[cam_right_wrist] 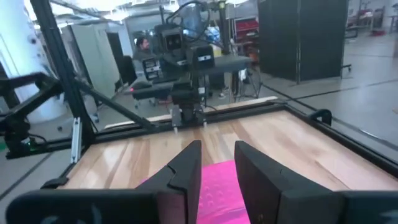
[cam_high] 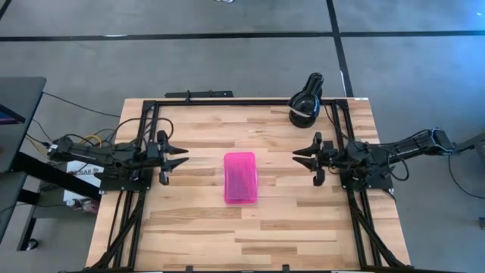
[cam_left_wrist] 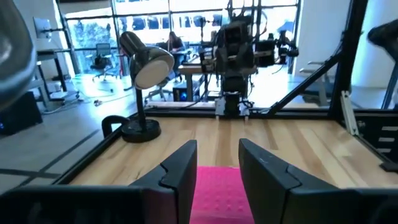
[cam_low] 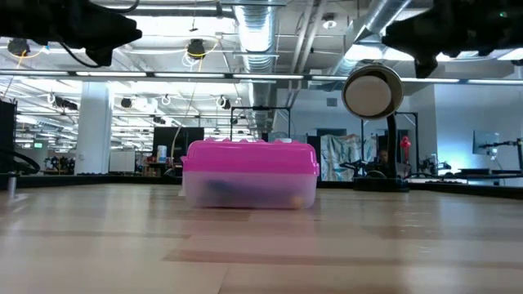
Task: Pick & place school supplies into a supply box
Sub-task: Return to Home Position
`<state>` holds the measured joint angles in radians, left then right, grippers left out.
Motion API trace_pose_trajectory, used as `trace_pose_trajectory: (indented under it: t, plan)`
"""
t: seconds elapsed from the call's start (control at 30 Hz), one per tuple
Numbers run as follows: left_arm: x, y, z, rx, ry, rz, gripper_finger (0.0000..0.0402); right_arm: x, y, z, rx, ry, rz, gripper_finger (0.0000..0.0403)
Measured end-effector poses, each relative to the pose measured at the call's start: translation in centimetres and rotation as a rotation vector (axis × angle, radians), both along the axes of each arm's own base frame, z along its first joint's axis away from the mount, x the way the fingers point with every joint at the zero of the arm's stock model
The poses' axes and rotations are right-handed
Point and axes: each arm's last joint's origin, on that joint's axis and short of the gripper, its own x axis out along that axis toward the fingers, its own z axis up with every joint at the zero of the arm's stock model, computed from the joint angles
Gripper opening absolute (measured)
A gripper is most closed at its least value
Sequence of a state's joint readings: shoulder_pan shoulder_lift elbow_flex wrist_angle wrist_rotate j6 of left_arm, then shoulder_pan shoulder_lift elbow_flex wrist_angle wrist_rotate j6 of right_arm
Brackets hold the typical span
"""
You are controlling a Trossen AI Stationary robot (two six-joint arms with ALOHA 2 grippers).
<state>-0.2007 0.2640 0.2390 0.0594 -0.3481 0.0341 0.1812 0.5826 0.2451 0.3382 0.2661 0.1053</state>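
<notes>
**High view.** The pink-lidded supply box [cam_high: 240, 177] lies shut at the middle of the pale wooden surface [cam_high: 189, 220], its long sides facing the two arms. The left tool [cam_high: 184, 156] hangs to one side of it and the right tool [cam_high: 297, 155] to the other. Both are well apart from the box, fingers spread, holding nothing. A black lamp [cam_high: 305, 102] stands near the far right corner. A white label [cam_high: 76, 173] sits by the left arm's base, but its print is too small for us to read.

**Low view.** We see the box [cam_low: 250, 173] from surface height, with its lid [cam_low: 249, 155] seated on the clear base. Dark and orange shapes [cam_low: 245, 193] show through that base, too blurred for us to name. The lamp's round head [cam_low: 372, 91] faces us behind the box and to its right. Dark arm parts cross both upper corners.

**Left wrist view.** The tool's two dark fingers [cam_left_wrist: 180, 171] stand apart, and the pink lid [cam_left_wrist: 217, 196] fills the gap between them. The lamp [cam_left_wrist: 146, 68] stands on the surface beyond, and the right arm [cam_left_wrist: 233, 56] faces us from the far side. A seated person [cam_left_wrist: 171, 42] shows in the room behind.

**Right wrist view.** Here too the fingers [cam_right_wrist: 183, 171] are parted with nothing between them, and the pink lid [cam_right_wrist: 217, 190] lies just past them. The left arm [cam_right_wrist: 189, 62] faces us across the boards. We find no writing here that we can read.
</notes>
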Motion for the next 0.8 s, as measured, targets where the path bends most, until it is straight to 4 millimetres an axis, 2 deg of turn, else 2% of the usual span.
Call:
trace_pose_trajectory:
  t: [0.27,0.43,0.63,0.8]
  plan:
    - [-1.5,0.2,-0.8,0.01,-0.094,-0.034,0.0114,-1.2,-1.0,-1.6,0.038,-0.027,-0.009,0.0092]
    - [-2.4,0.3,-1.0,0.012,-0.133,-0.052,0.0114,-1.7,-1.9,-1.5,0.059,-0.042,0.057,0.0092]
    - [-2.3,0.2,-1.6,0.001,-0.07,-0.076,0.0114,-2.2,-2.6,-1.8,0.063,-0.013,0.01,0.0092]
    - [-2.2,0.0,-2.1,-0.003,-0.047,-0.154,0.0114,-2.8,-2.4,-2.4,0.106,0.049,0.019,0.0092]
